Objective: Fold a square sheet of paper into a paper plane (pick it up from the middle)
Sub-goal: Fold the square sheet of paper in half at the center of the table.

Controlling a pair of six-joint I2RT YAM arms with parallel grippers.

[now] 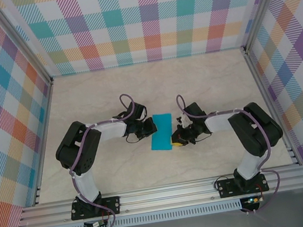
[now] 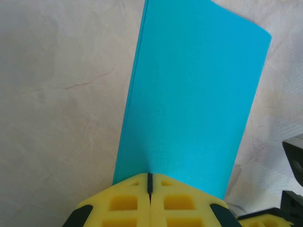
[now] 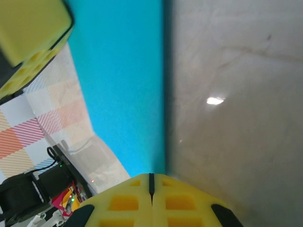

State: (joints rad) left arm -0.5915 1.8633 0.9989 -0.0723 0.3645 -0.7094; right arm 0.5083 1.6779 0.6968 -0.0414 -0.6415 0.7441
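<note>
From the top camera I count one thin teal-blue sheet of paper point(image 1: 160, 132), doubled into a narrow rectangle. It sits mid-way across the pale marbled counter point(image 1: 209, 83), between the black-and-white left arm point(image 1: 83, 151) and the matching right arm point(image 1: 252, 130), so that is two arms and two sets of jaws. The left jaws meet the sheet's upper left edge and the right jaws its lower right corner. On the left wrist camera the left jaws are closed on the near end of the paper point(image 2: 189, 94). Two layers show stacked along its left edge while the right side looks rounded, so I judge the centre crease is not pressed sharp yet. I cannot tell whether the sheet rests on the counter or hangs just above it. On the right wrist camera the right jaws are shut and press on top of the paper near its long edge, with one yellow foam pad point(image 3: 28, 28) of the left jaws at upper left. To do this step well, I would hold both arms steady, line the loose edges up exactly, lay the sheet flat, then press along the fold.
</note>
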